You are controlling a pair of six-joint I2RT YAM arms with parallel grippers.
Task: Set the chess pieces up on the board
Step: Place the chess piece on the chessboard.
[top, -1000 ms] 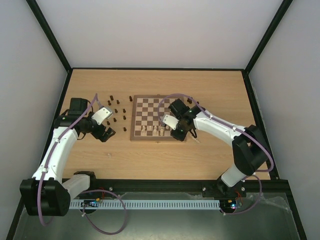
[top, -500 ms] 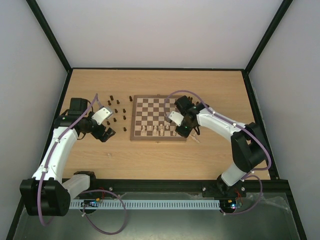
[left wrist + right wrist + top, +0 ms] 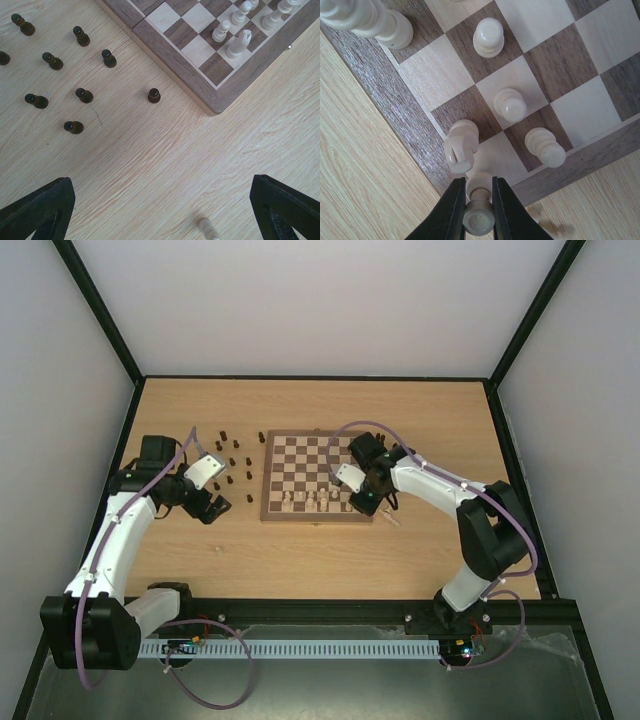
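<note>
The board (image 3: 300,454) lies at the middle of the table (image 3: 300,550); a row of pale pieces (image 3: 310,500) stands along its near edge, from about 7 o'clock round to 5 o'clock of the board. The dark pieces (image 3: 233,458) stand scattered on the table at 9 o'clock of the board, off its rim.

The right gripper (image 3: 365,503) hangs over the board's 5 o'clock corner. In its wrist view the fingers (image 3: 454,207) are drawn almost together and pinch one small pale piece (image 3: 479,219) between them; that piece sits at 6 o'clock of the view, over the corner square and the brown rim. Just beside it, at 11 o'clock, stands a notched pale piece (image 3: 462,145); whether the two touch I cannot tell. Two rounded pale men stand on squares at 1 o'clock and 3 o'clock of the notched one, apart from each other.

The left gripper (image 3: 161,181) hovers over bare table at 8 o'clock of the board; its jaws stand wide apart with nothing between them. In its wrist view the board's corner fills the 1 o'clock part, dark pieces stand at 10 to 11 o'clock, and a lone pale man (image 3: 207,228) lies on the table at 6 o'clock, between the two fingers and touching neither.
</note>
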